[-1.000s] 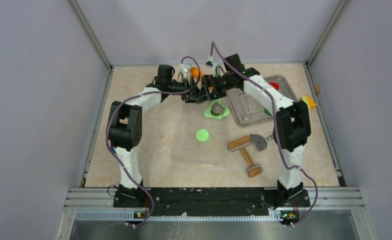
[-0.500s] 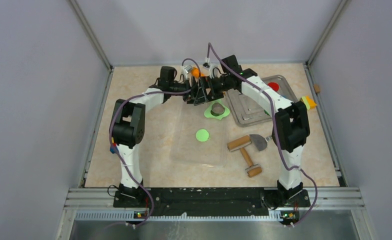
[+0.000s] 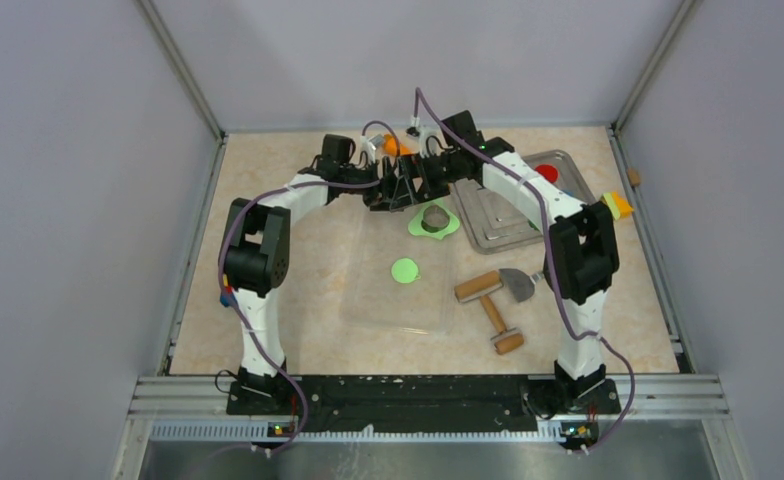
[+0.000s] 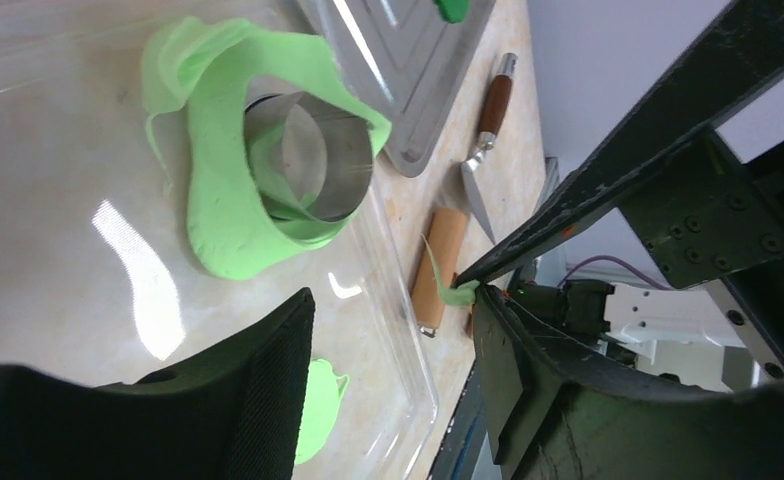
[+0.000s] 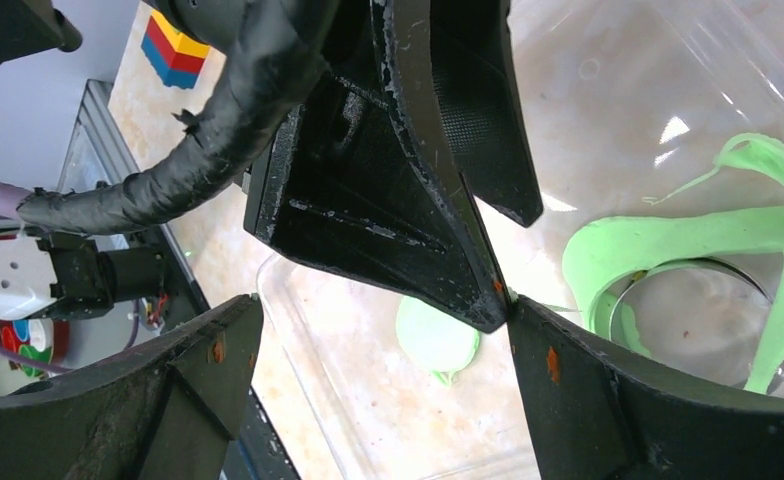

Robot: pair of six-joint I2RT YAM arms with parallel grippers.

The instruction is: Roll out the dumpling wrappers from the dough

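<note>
Both arms [image 3: 303, 190]: white links, black joints, purple cables [image 3: 560, 295]. Right gripper [image 5: 383, 308]: black, scuffed, orange-flecked.

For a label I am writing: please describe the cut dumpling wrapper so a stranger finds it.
On the clear plastic mat mid-table, the dumpling wrapper lies near the centre, alone. It is a small flat lime-green disc, unlike the ragged dough sheet at the mat's far right corner, which surrounds a metal ring cutter.
</note>
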